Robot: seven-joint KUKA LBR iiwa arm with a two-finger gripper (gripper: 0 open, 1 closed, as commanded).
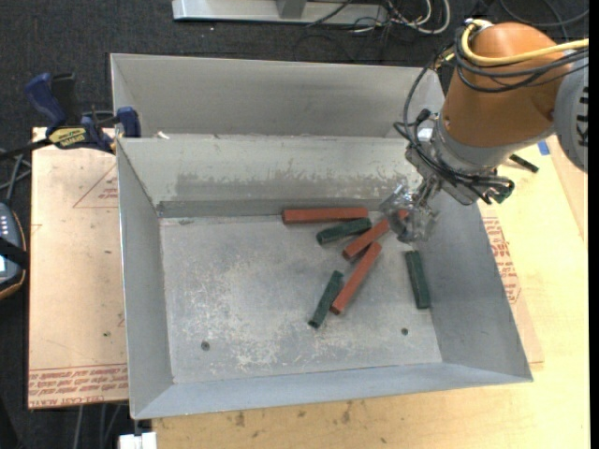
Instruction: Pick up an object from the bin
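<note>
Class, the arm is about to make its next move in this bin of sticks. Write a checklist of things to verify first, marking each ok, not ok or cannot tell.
1. Claw is inside the bin, low at the back right: ok.
2. A target is close: the upper end of a red-brown stick lies beside the claw: ok.
3. That target lies free of its neighbours: not ok; a dark green stick and a longer red-brown stick crowd it.
4. Something is held in the claw: cannot tell.
5. A spare target is available: the lone green stick lies apart on the right: ok.
</note>
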